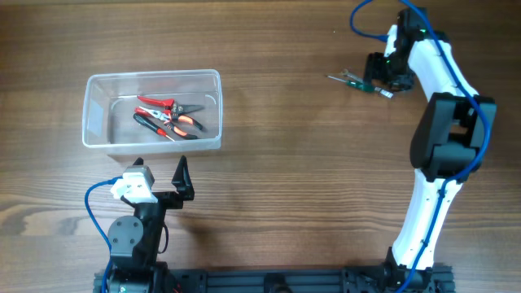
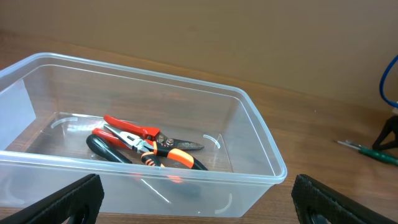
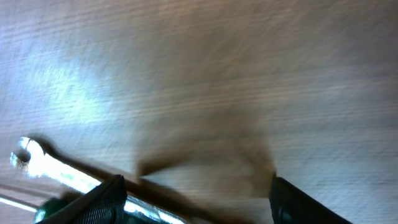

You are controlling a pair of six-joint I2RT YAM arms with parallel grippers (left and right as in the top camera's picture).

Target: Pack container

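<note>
Where the container (image 1: pixel 153 75) sat: left side of the counter (image 1: pixel 285 163), just beyond the left pincer (image 1: pixel 160 172).
Contents: red-handled pliers (image 1: pixel 167 104) and orange-and-black pliers (image 1: pixel 175 124) lay touching on its floor.
Left pincer: spread wide, empty, facing the near wall.
Right pincer (image 1: pixel 376 77): far right, low over the counter, fingers apart and gripping nothing; its view was blurred.
Loose tools: a spanner (image 3: pixel 56 168) and a green-handled tool (image 1: pixel 350 80) lay side by side at that pincer's left finger.
Step, as judged: picking up one loose tool.
Doing it well: centre the gap over one shank only, close across its narrow width, lift clear, then cross the rim before lowering.
</note>
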